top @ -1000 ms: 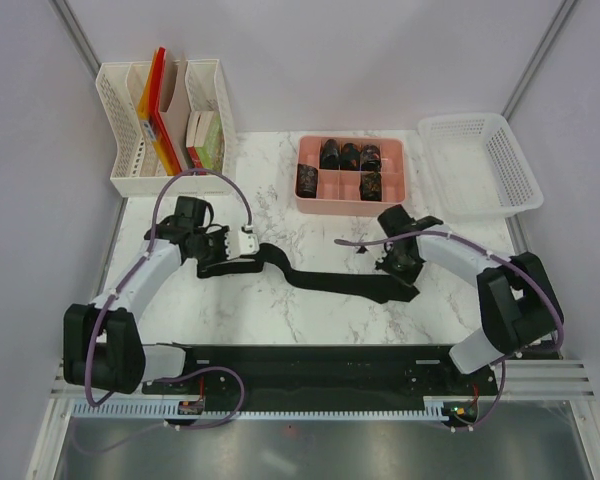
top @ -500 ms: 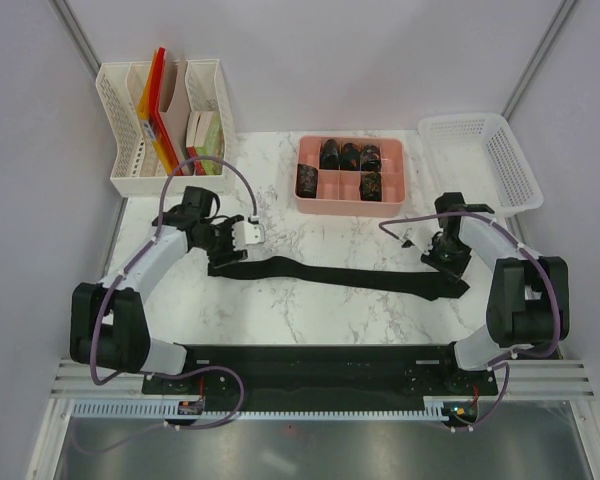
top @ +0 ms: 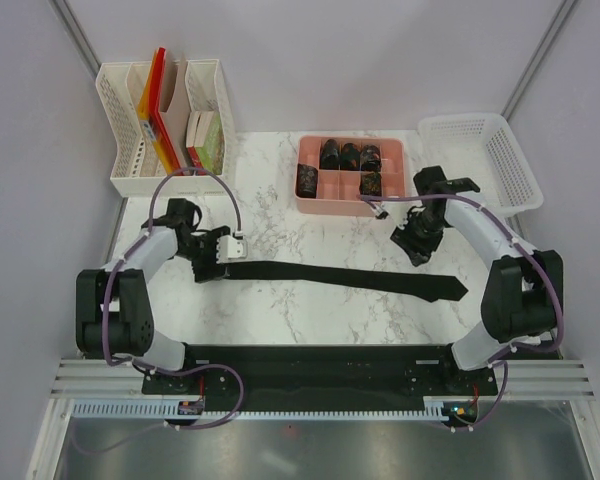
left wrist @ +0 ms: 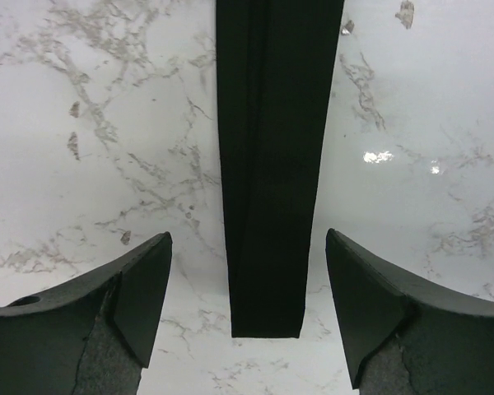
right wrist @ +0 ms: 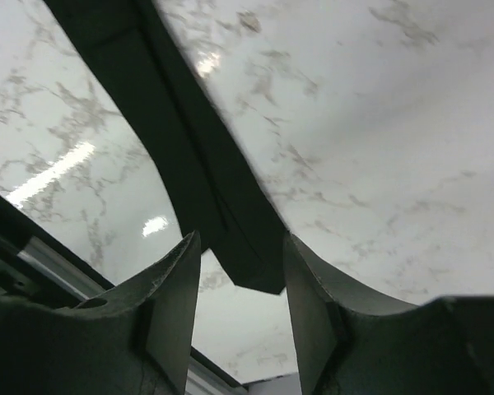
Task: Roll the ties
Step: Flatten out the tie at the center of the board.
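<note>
Lying flat, tie [top: 340, 277], narrow end between spread left tool [left wrist: 247, 309], pointed end near parted right tool [right wrist: 240, 271], neither gripping

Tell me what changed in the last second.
The tie went from a bunched wave to a flat, straight strip on the table. Both grippers opened and let it go: the left gripper at its narrow end, the right gripper drawn back toward the pink tray. The rolled ties there and the white basket stayed put.
</note>
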Motion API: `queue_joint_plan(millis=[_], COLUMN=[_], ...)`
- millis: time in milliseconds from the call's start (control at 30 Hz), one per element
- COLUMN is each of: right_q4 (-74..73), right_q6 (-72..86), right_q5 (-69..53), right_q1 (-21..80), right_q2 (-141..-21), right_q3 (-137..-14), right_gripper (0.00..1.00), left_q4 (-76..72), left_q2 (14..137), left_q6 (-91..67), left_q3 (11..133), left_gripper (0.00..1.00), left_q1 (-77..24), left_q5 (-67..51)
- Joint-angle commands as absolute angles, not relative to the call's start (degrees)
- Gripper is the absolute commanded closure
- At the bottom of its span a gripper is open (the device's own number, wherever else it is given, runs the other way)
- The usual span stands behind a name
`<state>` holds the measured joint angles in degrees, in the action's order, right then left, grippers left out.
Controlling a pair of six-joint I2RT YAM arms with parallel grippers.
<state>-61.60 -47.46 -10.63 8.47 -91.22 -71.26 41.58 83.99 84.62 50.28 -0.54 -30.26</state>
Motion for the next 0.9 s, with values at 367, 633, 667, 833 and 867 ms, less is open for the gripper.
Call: queue_joint_plan(millis=[367, 633, 667, 833, 867], right_q4=[-51.68, -49.40, -48.70, -48.95, -49.74], right_q6=[-42.01, -52.38, -52.99, -55.02, -55.45], right_q5=[-17.93, -14.85, -14.77, -15.90, -16.26], right_q1=[16.52, 16.79, 16.96, 18.19, 18.80], right_q2=[-97.56, -97.99, -98.87, -100.02, -99.32], right_q3=[-67.32, -63.11, -62.32, -59.86, -58.81], right_gripper=[0.36, 0.32, 0.33, 0.49, 0.52], left_q4=[42.89, 43.59, 43.68, 49.74, 50.18], left_q2=[95.62, 93.61, 93.43, 91.94, 91.67], left_q6=[93.61, 94.75, 94.05, 94.83, 95.10], left_q3=[57.65, 56.25, 56.34, 57.66, 57.57], left_gripper=[0.44, 0.61, 0.61, 0.70, 0.72], left_q1=[-0.26, -0.09, -0.09, 3.42, 3.78], left_q5=[-23.29, -22.85, -22.94, -23.03, -22.77])
